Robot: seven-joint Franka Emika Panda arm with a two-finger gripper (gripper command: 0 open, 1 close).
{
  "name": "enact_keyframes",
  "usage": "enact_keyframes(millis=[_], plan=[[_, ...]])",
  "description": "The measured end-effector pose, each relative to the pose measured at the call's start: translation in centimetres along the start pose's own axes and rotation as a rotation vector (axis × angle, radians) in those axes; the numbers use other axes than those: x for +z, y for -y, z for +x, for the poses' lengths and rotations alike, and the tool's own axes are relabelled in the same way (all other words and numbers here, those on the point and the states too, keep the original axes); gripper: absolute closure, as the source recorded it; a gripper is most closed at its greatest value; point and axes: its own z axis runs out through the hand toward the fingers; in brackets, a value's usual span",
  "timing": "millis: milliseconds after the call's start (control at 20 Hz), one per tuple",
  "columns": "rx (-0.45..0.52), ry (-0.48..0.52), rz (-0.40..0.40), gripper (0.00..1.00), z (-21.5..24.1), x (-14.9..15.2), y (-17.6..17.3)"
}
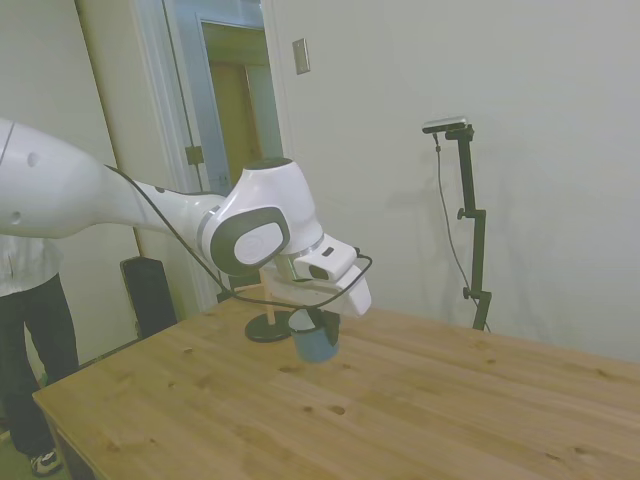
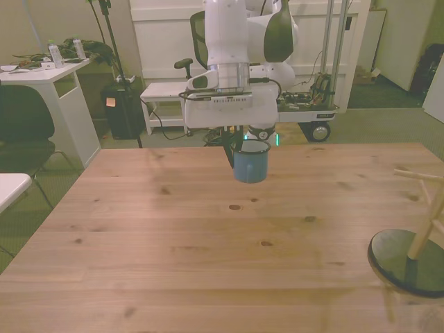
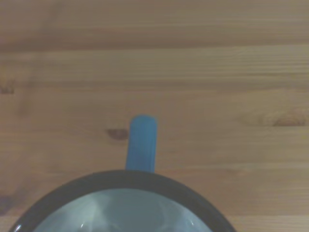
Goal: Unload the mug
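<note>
The light-blue mug (image 2: 250, 165) hangs upright under my gripper (image 2: 239, 144), toward the table's far edge and a bit right of centre in the front view. The gripper is shut on the mug's wall at the rim, one dark finger outside and one inside. From the side, the mug (image 1: 316, 344) hangs over the wood below the gripper (image 1: 311, 318), its base clear of the table. The wrist view shows its dark rim and white interior (image 3: 125, 210), with the blue handle (image 3: 141, 143) sticking out over the planks.
The wooden peg stand on a dark round base (image 2: 406, 263) stands at the near corner on the front view's right, also seen as the peg stand (image 1: 268, 326) just behind the mug. A person (image 1: 28, 300) stands beside the table's end. A desk (image 2: 48, 76) and chair lie beyond the table.
</note>
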Motion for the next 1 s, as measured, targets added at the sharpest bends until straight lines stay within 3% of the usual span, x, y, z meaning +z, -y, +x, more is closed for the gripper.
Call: enact_keyframes(millis=[500,1000], plan=[[-0.007,0.082,-0.087,1.0,0.5,5.9,-1.6],[-0.005,0.098,-0.107,1.0,0.2,8.9,-2.0]])
